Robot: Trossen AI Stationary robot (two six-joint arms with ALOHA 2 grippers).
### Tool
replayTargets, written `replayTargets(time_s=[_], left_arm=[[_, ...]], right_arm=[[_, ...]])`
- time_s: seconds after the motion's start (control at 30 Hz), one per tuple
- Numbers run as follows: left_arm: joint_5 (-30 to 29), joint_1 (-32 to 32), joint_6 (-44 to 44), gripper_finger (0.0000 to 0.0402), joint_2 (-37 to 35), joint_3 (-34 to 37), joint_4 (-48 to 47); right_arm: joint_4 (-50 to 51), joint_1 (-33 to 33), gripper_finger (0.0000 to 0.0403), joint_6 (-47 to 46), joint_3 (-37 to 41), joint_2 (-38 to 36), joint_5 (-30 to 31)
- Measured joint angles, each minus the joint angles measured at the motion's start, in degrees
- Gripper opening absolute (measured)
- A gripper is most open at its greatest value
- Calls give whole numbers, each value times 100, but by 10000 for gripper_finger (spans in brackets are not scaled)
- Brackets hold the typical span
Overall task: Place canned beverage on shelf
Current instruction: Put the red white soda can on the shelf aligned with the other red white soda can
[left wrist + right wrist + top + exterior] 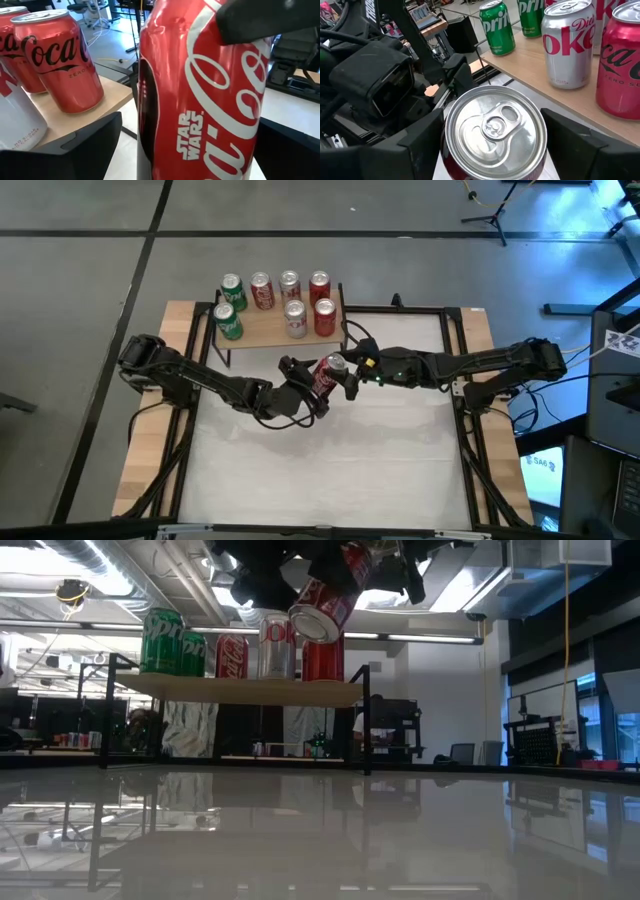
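- both grippers meet mid-air over the white tabletop (400, 470), just off the shelf's front edge, and both have their fingers round the same red aluminium Coca-Cola can with Star Wars print (327, 374)
- left gripper (307, 384) has its fingers open round the can's side, one finger (260, 20) across the label
- right gripper (349, 370) comes in from the lid end, fingers either side of the silver top (495, 130), so this looks like a handover between arms
- the can hangs tilted, clear of the table, lifted to about shelf height in the low view, probably so it clears the board's edge
- the small light-wood shelf on thin black legs (262, 332) sits at the table's far edge, carrying seven cans: green Sprite (228, 321), Diet Coke (296, 319), red Coke Zero (324, 317)
- my guess is the open bit of board in the front row is kept free for this one
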State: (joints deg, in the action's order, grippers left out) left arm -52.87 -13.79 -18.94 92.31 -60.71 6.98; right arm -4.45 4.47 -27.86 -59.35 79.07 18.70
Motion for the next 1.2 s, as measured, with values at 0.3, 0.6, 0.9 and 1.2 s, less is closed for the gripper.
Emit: replayTargets(time_s=[0.3, 0.6, 0.9, 1.2], left_arm=[[-13, 5, 6, 389, 0, 0, 0], [156, 137, 10, 323, 0, 0, -81], [659, 373, 1, 286, -7, 0, -97], [676, 378, 140, 285, -7, 0, -96]], right_arm=[[-43, 0, 296, -55, 0, 0, 50], [-31, 0, 296, -211, 0, 0, 290], [42, -4, 296, -212, 4, 0, 365], [39, -2, 296, -215, 9, 0, 402]])
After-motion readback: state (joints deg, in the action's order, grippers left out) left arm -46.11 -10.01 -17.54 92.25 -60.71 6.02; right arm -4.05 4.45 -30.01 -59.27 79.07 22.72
